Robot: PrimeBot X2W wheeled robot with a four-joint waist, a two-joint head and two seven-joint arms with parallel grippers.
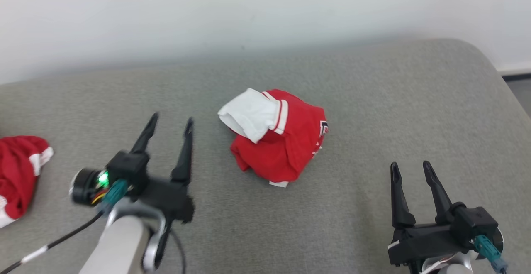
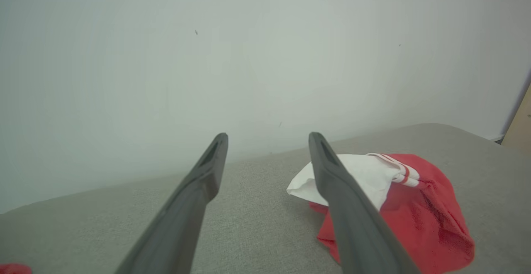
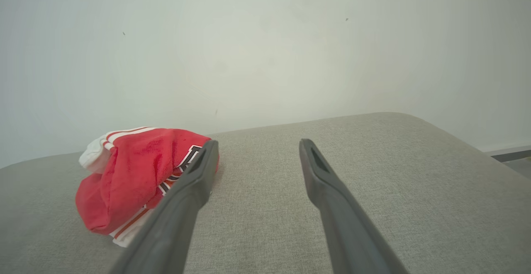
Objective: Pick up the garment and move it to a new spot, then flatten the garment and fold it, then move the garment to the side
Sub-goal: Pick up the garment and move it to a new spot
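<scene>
The garment (image 1: pixel 282 141) is a red jersey-style top with a white section and a red-and-white striped band where the 2 colours meet. It is crumpled into 1 compact mound, unfolded and not flat, the white part (image 1: pixel 249 114) bunched on top at its far left. White lettering outlined in dark shows on its right flank, too creased to read. It lies near the middle of the grey upholstered surface (image 1: pixel 373 99), and nothing is touching it.

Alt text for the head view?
A crumpled red and white garment lies untouched on a grey cushion between the open left claw, lower left, and the open right claw, lower right. A second red cloth sits at the left edge.
</scene>
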